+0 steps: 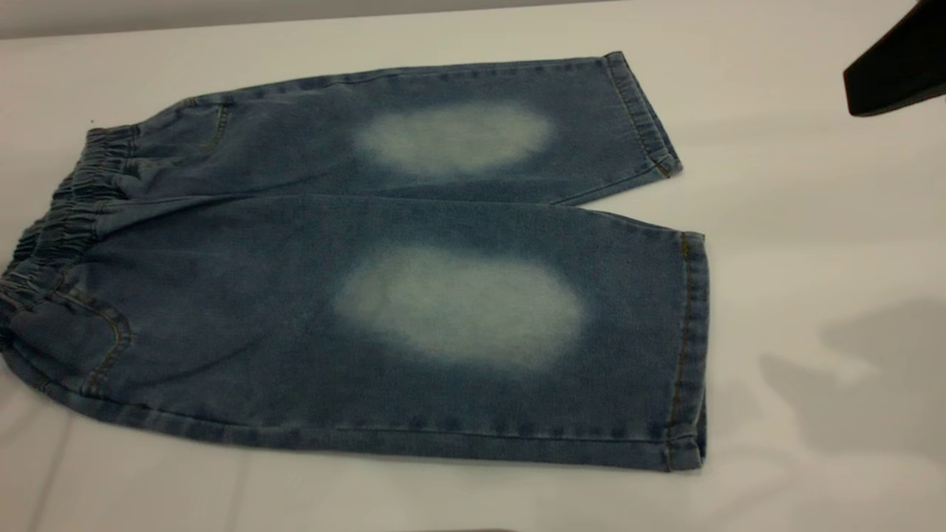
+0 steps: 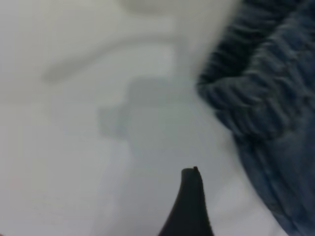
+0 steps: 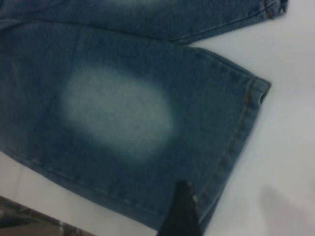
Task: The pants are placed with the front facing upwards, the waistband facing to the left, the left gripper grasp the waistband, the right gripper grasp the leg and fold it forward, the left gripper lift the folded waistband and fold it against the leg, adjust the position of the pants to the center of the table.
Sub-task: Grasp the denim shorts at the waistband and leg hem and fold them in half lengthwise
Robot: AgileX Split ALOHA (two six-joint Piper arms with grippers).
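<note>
Both legs of the pants (image 1: pixel 355 258) lie flat and unfolded on the table (image 1: pixel 813 222), waistband (image 1: pixel 66 214) at left, and neither gripper holds cloth (whether their fingers are spread I cannot tell), so a shallow pinch may catch only one layer.

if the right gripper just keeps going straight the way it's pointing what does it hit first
Probably the leg of the pants, close to its stitched hem: the right gripper's fingertip sits over that denim in its wrist view. Height above it is unclear.
</note>
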